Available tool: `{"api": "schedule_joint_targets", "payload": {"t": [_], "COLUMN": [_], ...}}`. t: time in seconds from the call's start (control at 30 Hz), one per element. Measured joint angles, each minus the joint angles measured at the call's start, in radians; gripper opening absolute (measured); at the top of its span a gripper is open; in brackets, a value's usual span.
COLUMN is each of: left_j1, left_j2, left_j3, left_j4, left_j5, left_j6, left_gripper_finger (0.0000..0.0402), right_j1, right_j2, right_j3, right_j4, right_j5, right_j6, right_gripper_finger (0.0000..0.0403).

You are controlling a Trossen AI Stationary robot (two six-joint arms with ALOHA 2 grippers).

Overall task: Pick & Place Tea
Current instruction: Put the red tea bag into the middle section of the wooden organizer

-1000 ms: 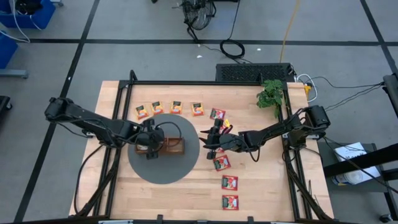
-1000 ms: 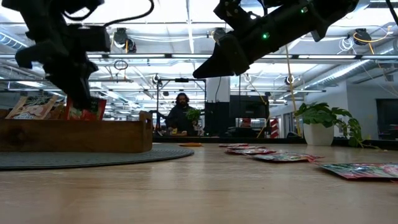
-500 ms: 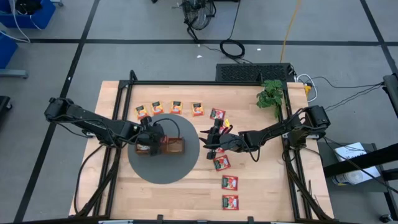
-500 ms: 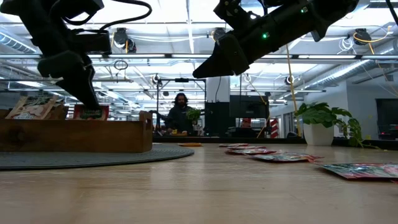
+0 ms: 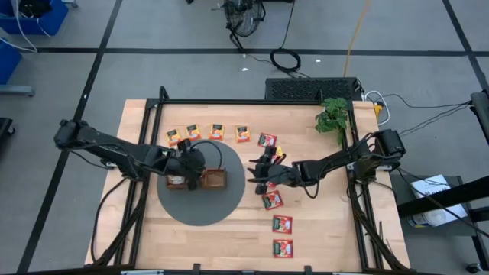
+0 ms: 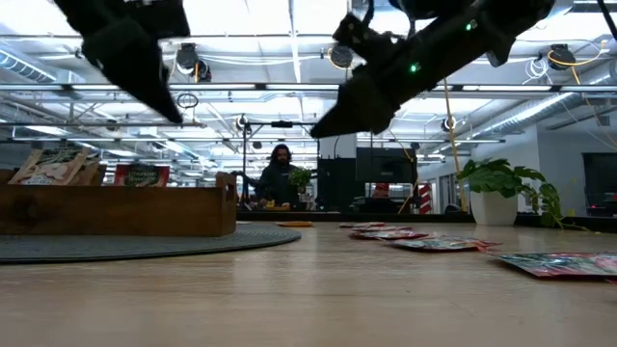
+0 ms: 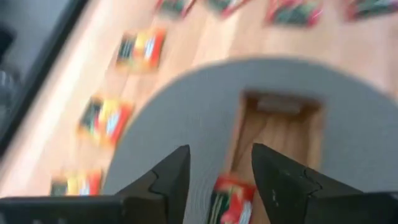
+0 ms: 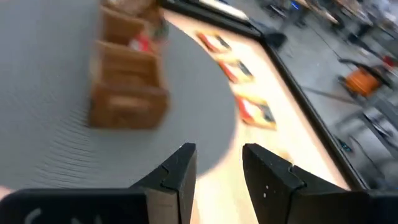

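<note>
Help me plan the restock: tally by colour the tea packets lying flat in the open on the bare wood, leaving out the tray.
Orange-yellow square tea packets: 4
Red-and-green square tea packets: 4
Total: 8, not counting anything partly hidden under the right gripper.

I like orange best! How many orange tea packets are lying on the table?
4 orange packets, in a row on the table's far side, just beyond the grey mat. More may hide in the tray.
</note>
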Motion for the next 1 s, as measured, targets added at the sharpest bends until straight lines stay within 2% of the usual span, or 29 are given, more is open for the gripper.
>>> {"api": "schedule_joint_targets", "payload": {"t": [0.07,0.13,0.2,0.33,0.47,0.7,0.87,1.0], "left_j1": [-0.017,-0.028,-0.033,-0.032,-0.022,-0.022,-0.022,-0.022], "left_j2": [-0.028,-0.07,-0.115,-0.197,-0.238,-0.247,-0.245,-0.244], "left_j3": [0.0,-0.009,-0.021,-0.06,-0.069,-0.07,-0.07,-0.07], "left_j4": [0.079,0.173,0.246,0.344,0.353,0.378,0.377,0.377], "left_j5": [0.002,0.008,0.025,0.049,0.0,0.0,0.0,0.001], "left_j6": [0.097,0.17,0.231,0.3,0.307,0.203,0.182,0.182], "left_gripper_finger": [0.0176,0.0177,0.0177,0.0177,0.0177,0.0177,0.0177,0.0177], "right_j1": [-0.022,-0.054,-0.106,-0.255,-0.364,-0.445,-0.508,-0.537], "right_j2": [-0.018,-0.054,-0.103,-0.183,-0.205,-0.113,-0.004,0.087], "right_j3": [0.0,0.0,0.0,0.0,0.0,0.045,0.153,0.221], "right_j4": [-0.073,-0.155,-0.246,-0.39,-0.463,-0.604,-0.676,-0.745], "right_j5": [0.05,0.036,-0.062,-0.333,-0.394,-0.402,-0.475,-0.478], "right_j6": [0.023,0.043,0.089,0.176,0.126,0.065,0.052,0.014], "right_gripper_finger": [0.0118,0.0124,0.0135,0.017,0.0217,0.0283,0.0292,0.0287]}}
